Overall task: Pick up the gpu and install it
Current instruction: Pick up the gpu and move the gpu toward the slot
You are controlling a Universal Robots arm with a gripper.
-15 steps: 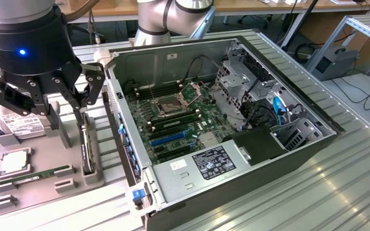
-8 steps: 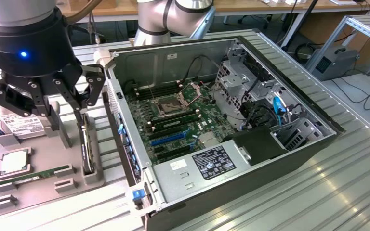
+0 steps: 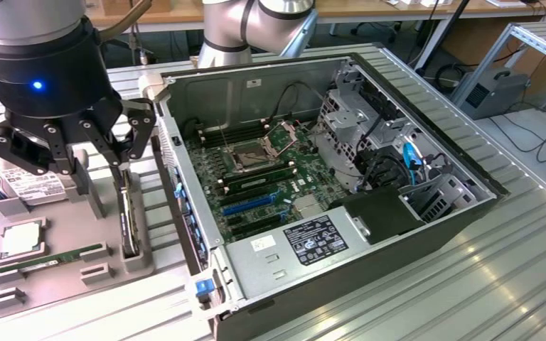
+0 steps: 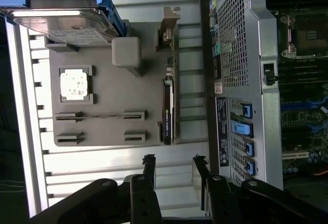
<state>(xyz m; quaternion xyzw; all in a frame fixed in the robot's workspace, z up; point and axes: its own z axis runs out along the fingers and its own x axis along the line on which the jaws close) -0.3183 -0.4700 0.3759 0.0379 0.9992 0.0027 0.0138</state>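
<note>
While the end effector (image 3: 94,162) hangs released over the grey holder (image 3: 60,280), its two black fingers (image 4: 149,163) stand apart with nothing between them. It touches nothing. A small blue light (image 3: 37,86) glows on its round black body, and the wrist points straight down at the worktop (image 3: 463,284). Grey arm joints (image 3: 244,25) show behind the computer case (image 3: 349,280).

The gpu (image 3: 129,213) stands on edge in a slot of the holder, just beside the case wall and on the exterior view's left of it. In the wrist view the gpu (image 4: 168,112) lies in line with the gap between the fingers, clear of both. A strip of lettering runs along its dark edge, too small to read.

The same holder (image 4: 102,98) carries a hard drive (image 3: 28,190) with a white printed label, a processor chip (image 3: 25,243) and a slim green memory stick (image 3: 53,258). None of their print is legible.

The case lies open on its side with the motherboard (image 3: 254,177) exposed. A black sticker (image 3: 316,240) on the silver power supply bears white text and marks, unreadable from here. Blue clips (image 4: 242,129) line the rear slot covers.
</note>
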